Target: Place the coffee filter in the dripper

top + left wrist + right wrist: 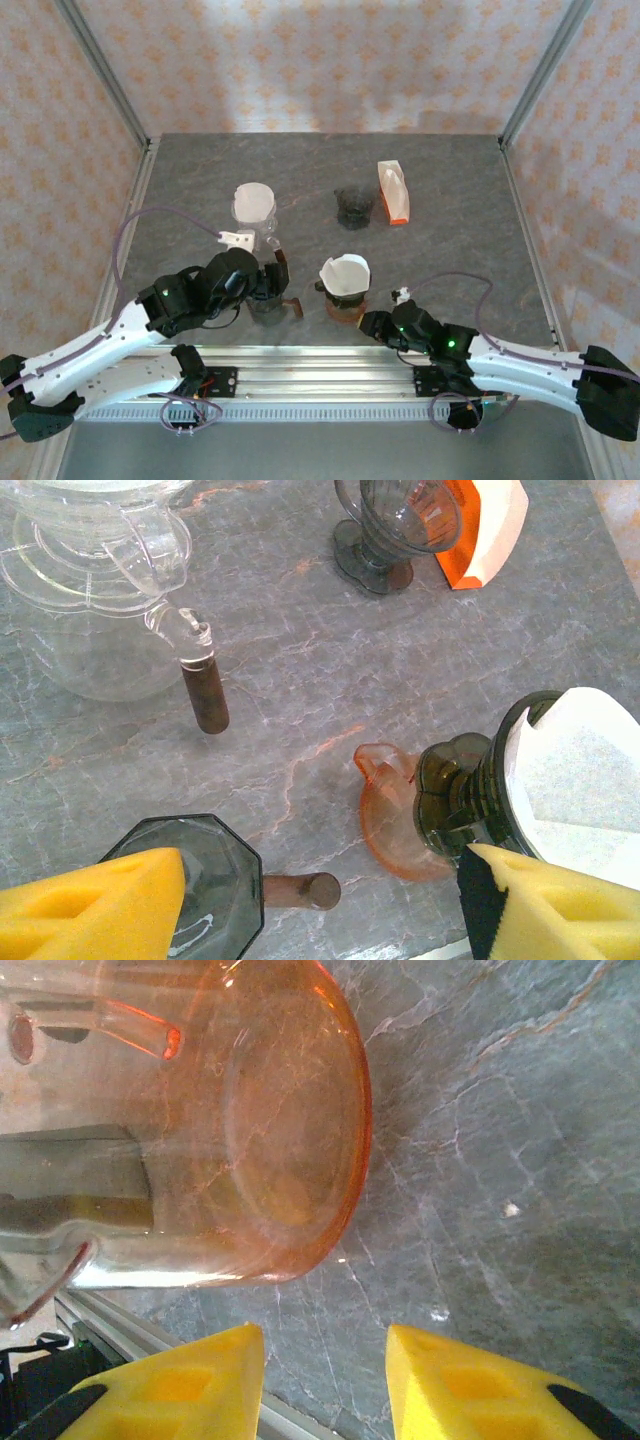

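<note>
White paper filter (345,272) sits in the dark dripper (470,795), which stands on an orange glass server (250,1110). Right gripper (325,1380): fingers parted, empty, just beside the server's base. Left gripper (320,910): fingers spread wide, nothing gripped, above a dark octagonal carafe (215,880).

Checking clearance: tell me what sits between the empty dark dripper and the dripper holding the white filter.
Nothing: bare grey table separates the empty dripper from the filter-holding dripper, as the left wrist view shows.
</note>
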### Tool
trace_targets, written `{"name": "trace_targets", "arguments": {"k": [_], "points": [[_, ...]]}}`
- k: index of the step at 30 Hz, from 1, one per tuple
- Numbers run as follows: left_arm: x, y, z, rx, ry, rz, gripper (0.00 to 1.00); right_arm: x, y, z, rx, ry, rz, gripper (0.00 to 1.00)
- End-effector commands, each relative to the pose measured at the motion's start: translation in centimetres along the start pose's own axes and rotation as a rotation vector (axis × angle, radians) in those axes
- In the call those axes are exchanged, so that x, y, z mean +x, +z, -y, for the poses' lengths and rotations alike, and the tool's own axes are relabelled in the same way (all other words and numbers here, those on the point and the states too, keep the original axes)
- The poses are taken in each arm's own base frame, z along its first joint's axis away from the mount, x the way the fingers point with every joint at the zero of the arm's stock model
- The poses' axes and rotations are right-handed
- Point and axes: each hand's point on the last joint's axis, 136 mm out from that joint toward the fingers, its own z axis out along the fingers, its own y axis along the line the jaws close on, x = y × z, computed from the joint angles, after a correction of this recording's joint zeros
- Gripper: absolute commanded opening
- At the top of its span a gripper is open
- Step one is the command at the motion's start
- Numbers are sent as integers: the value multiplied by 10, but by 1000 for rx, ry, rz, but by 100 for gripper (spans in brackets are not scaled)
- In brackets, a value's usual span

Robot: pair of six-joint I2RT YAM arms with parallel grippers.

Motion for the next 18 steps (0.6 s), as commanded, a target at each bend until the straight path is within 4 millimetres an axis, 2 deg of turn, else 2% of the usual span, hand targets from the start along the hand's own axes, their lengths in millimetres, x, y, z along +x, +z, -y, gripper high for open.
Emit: {"name": "trace_targets", "arguments": {"k": [1,9,18], "points": [[0,-1,-15,-50,4,18,73,-11,2,-17,-76,41,58,37],[3,-2,-21,-59,-5,19,74,-12,12,-15,-62,58,64,35],[5,-5,-27,-67,-14,20,73,-18,26,-27,-67,41,84,34]]}}
